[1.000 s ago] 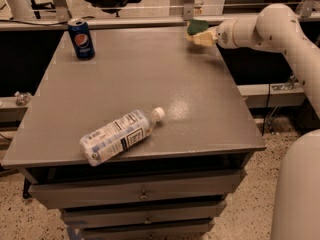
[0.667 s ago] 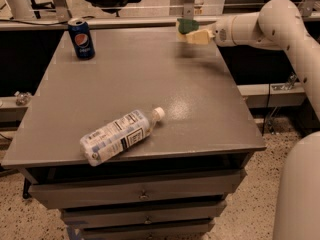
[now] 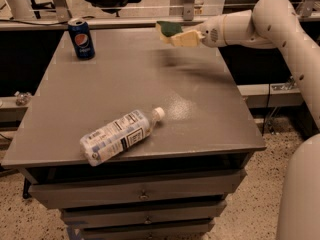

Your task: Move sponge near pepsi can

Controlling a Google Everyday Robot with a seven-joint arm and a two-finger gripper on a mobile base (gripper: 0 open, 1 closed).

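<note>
**Sponge clamped in the gripper at the far edge, pepsi can well off to the jaws' left**

Farthest left of the jaws in the picture, and well apart from them, the pepsi can (image 3: pixel 81 39) stands upright near the far left corner of the grey table (image 3: pixel 210 114). Its logo faces the camera and its silver top is up. Bare table top lies between the can and the jaws.

Nearer the camera than the jaws, and somewhat to their left, a clear plastic bottle (image 3: pixel 120 136) with a white label lies on its side. It is close to the table's front edge, and its white cap points up and to the right, roughly toward the middle of the table. It is well apart from both the can and the jaws.

The gripper (image 3: pixel 172 34) is at the far edge of the table, toward its right end, with its fingers pointing left toward the can's side. The jaws are closed on the sponge (image 3: pixel 168 29), whose dark green face is up and whose pale foam is below. The sponge seems to be held off the table top, with a soft dark shadow on the surface just beneath and in front of the jaws.

To the right of the jaws, the white arm (image 3: pixel 265 19) runs back from the wrist, bends at the upper right and comes down the right side. The table has drawers (image 3: pixel 143 195) in its front, below everything else.
</note>
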